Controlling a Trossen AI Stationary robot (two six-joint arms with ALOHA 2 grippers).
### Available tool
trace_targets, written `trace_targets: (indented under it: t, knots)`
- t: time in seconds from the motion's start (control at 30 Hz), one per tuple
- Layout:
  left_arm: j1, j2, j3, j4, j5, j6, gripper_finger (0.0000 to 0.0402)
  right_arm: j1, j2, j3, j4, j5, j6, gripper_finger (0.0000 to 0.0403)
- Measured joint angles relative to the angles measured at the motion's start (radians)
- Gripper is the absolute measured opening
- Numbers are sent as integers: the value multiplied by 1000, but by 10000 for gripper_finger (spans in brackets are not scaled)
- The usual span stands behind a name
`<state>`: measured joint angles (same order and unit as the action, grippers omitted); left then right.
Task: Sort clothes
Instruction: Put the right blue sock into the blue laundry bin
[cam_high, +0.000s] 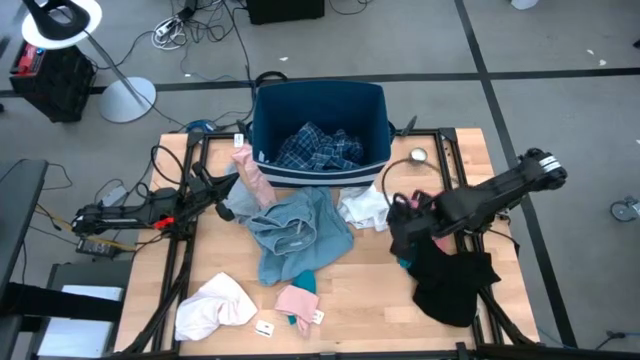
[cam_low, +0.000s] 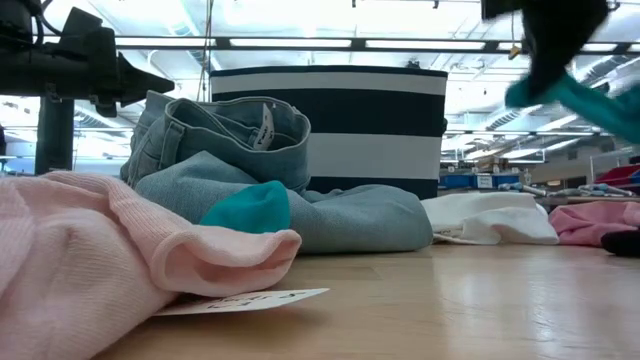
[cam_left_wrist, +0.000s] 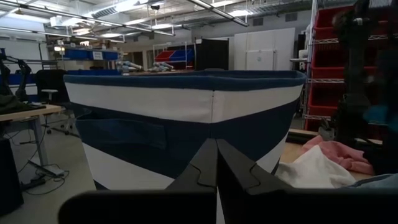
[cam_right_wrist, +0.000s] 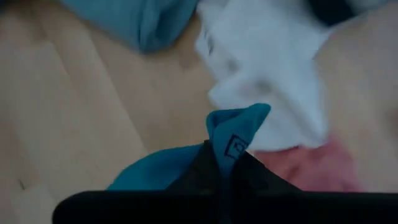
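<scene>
My right gripper is shut on a teal garment above the table's right half; the garment also shows in the low view. A black garment spreads from under this gripper toward the near right corner. My left gripper is shut and empty, at the table's left, facing the bin. A blue plaid garment lies in the bin. A light blue-grey garment, two white ones and pink ones lie on the table. My right gripper pinches a bunched fold of the teal garment between its two fingers, which point down from above. The teal cloth hangs below the fingers, clear of the table. Whether the black garment is also in the pinch, I cannot tell.
A small round metal tin stands right of the bin. A pink sleeve lies by the bin's near left corner. White paper tags lie near the front edge. Bare wood shows at the near middle.
</scene>
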<state>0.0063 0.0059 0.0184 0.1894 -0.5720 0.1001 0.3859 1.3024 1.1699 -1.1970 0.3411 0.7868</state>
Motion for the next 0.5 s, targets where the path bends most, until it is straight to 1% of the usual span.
trace_targets:
  t: [0.13,0.27,0.37,0.5]
  knots:
    - [0,0,0,0,0,0,4,-23,-30,127,-65,88,-68,8]
    - [0,0,0,0,0,0,4,-63,-38,241,-74,163,-171,8]
    - [0,0,0,0,0,0,4,-109,-38,317,-57,194,-281,8]
    - [0,0,0,0,0,0,4,-202,-37,388,28,196,-442,8]
